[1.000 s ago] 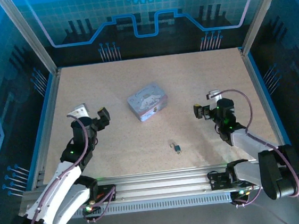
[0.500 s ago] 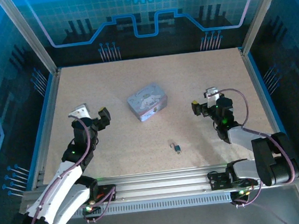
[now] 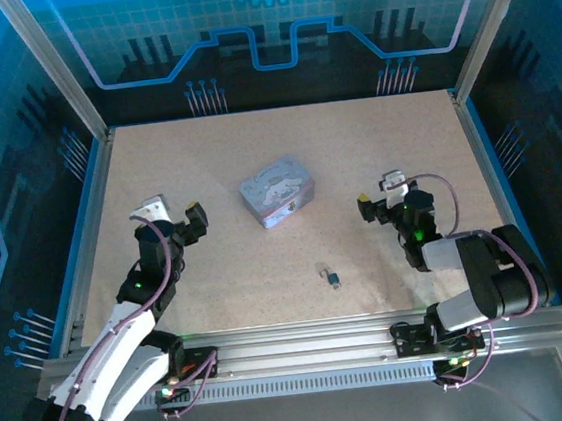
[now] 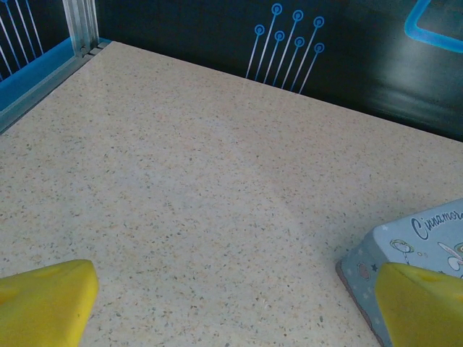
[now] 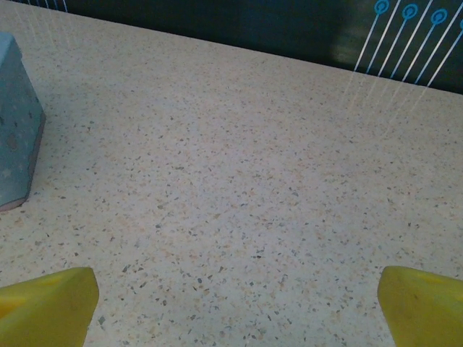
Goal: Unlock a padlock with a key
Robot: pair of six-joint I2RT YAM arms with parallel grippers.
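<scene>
While the left claw (image 3: 193, 223) and right claw (image 3: 365, 209) hang released, the padlock (image 3: 330, 276) lies on the counter (image 3: 256, 263) between them, nearer the right claw; the tin box (image 3: 276, 195) sits about midway between the claws.

left tool (image 3: 194, 222) and right tool (image 3: 365, 208), both spread wide

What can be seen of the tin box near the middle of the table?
The tin box is a rounded rectangle, silver-grey from above and pale blue up close, seemingly metal. Its lid looks shut and bears a picture, script lettering and small stars; a pinkish rim runs along the base. It lies flat on the speckled table, turned at a slant, farther back than the padlock. Nothing touches it.
</scene>
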